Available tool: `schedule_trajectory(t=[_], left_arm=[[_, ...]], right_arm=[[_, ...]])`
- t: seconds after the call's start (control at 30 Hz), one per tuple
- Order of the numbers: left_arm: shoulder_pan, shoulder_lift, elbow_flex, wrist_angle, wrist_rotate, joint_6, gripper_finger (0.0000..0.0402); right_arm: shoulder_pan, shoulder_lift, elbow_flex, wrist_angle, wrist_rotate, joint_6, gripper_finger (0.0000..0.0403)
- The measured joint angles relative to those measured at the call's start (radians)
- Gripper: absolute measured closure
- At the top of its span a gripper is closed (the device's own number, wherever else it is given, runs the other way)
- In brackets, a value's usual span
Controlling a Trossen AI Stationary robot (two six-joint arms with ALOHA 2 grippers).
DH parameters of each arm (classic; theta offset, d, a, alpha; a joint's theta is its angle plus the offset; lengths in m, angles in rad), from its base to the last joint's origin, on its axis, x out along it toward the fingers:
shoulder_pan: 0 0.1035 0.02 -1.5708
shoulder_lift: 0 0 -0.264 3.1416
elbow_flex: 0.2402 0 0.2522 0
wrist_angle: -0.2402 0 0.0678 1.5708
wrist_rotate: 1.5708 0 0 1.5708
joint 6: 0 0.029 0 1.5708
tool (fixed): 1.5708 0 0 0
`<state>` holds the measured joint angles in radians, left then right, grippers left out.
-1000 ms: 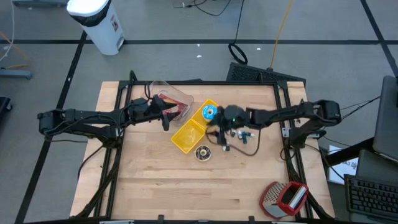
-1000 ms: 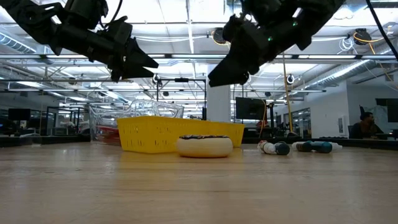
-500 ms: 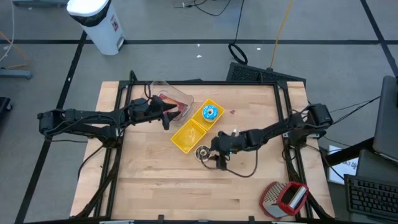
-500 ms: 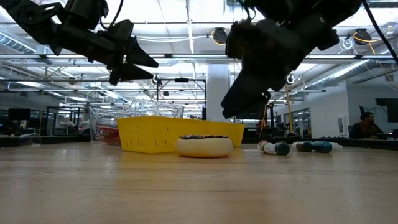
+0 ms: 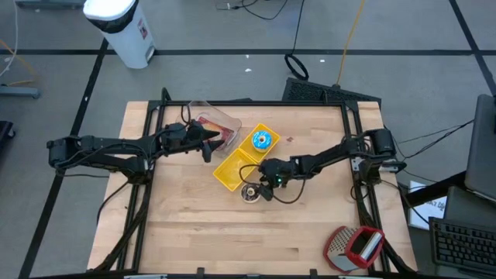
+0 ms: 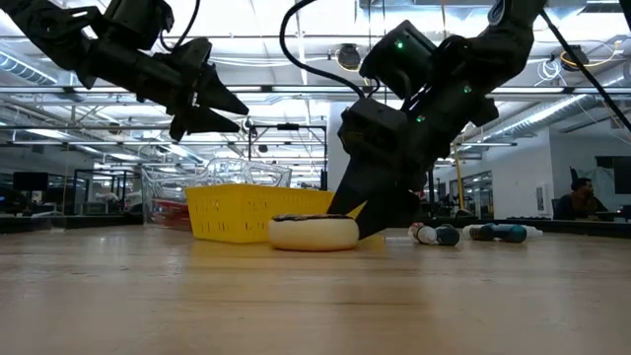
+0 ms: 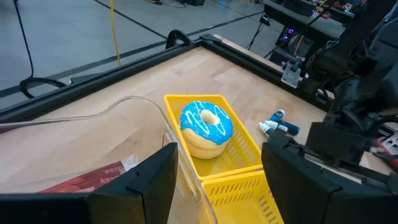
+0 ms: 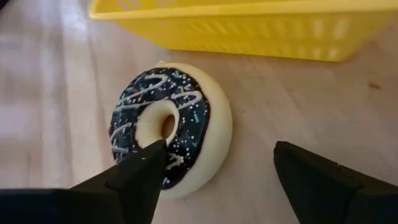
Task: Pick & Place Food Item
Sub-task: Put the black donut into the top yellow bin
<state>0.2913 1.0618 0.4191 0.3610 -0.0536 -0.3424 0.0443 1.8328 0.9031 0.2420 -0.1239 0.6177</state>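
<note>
A dark-iced donut (image 8: pixel 171 134) with a pale base lies flat on the wood table (image 5: pixel 194 225), just near of the yellow tray (image 5: pixel 236 164). A blue-iced donut (image 5: pixel 261 140) sits in the tray's far compartment. My right gripper (image 8: pixel 219 149) is open and low at the dark donut (image 5: pixel 250 191); one finger is over its hole and the other stands beside its outer side. My left gripper (image 7: pixel 217 180) hangs open above the clear container (image 5: pixel 215 124), with nothing between its fingers. My right gripper has one fingertip (image 8: pixel 152 152) at the rim of the donut's hole (image 8: pixel 163 127), on the iced top. Whether it touches the icing I cannot tell. The other finger (image 8: pixel 298 165) stands clear of the donut's outer side. The fingers slant down from the table's right.
A red packet (image 7: pixel 93 180) lies in the clear container. Small markers (image 6: pixel 439 234) lie on the table right of the tray. A red and grey item (image 5: pixel 355 246) sits at the near right corner. A black cable (image 5: pixel 291 195) loops under the right arm.
My right gripper has come down and moved toward the table's near left, from beside the tray to the dark donut, rolling as it went. The dark donut has slid a little toward the table's left.
</note>
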Motion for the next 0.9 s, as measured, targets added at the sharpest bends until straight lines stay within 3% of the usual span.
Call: schedule_trajectory(t=[0.27, 0.37, 0.63, 0.77, 0.9], left_arm=[[0.0, 0.0, 0.0, 0.0, 0.0, 0.0, 0.0167], [0.0, 0.0, 0.0, 0.0, 0.0, 0.0, 0.0167], [0.0, 0.0, 0.0, -0.001, -0.001, -0.001, 0.0167], [0.0, 0.0, 0.0, -0.001, -0.001, -0.002, 0.0167], [0.0, 0.0, 0.0, -0.001, -0.001, -0.002, 0.0167]], right_arm=[[0.004, 0.004, -0.001, 0.047, -0.025, -0.012, 0.0139], [0.016, 0.004, -0.002, 0.079, -0.066, -0.028, 0.0173], [0.044, 0.003, -0.002, 0.091, -0.058, -0.056, 0.0288], [0.045, 0.003, -0.002, 0.091, 0.023, -0.012, 0.0329], [0.044, 0.003, -0.002, 0.114, 0.042, -0.075, 0.0354]])
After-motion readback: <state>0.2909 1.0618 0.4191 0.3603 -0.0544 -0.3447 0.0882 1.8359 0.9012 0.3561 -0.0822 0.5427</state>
